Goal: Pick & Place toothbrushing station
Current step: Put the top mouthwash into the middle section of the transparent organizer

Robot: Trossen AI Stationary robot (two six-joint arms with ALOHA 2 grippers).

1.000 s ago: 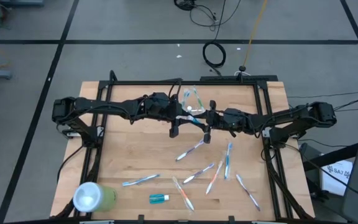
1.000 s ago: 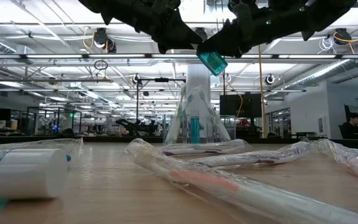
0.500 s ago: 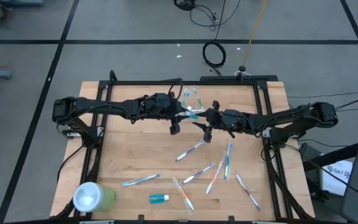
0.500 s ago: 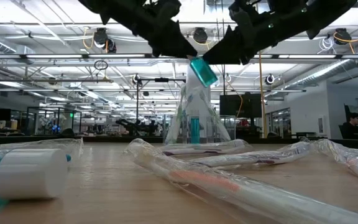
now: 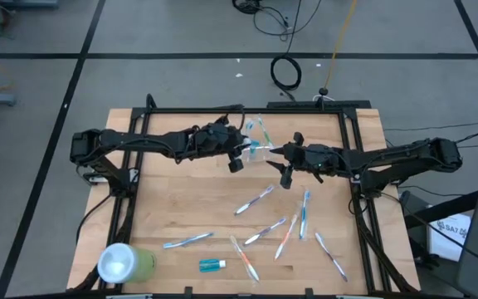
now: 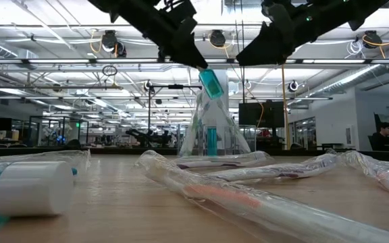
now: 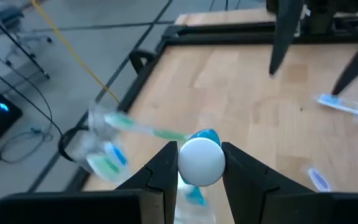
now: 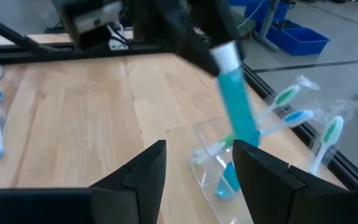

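Nearest, wrapped toothbrushes (image 5: 256,199) lie loose across the near half of the table and play no part in this step. Beyond them, the left gripper (image 5: 237,158) hangs above the boards with its fingers clamped on the capped end of a teal toothpaste tube (image 6: 212,84), which hangs slanted, its flat tail lowest. Just beside it the right gripper (image 5: 289,158) has its fingers spread and holds nothing. Farther back, near the table's far edge, stands the clear plastic cup (image 6: 211,128). It appears upright, long axis vertical and mouth upward, with several toothbrushes already fanning out of it. To do this well, I would bring the tube's tail over the mouth and tip it closer to vertical. It should go down between the brush handles without pushing against them, since so light a cup could tip. The fingers should part only once the tail is well inside the rim, and the right arm should stay clear.
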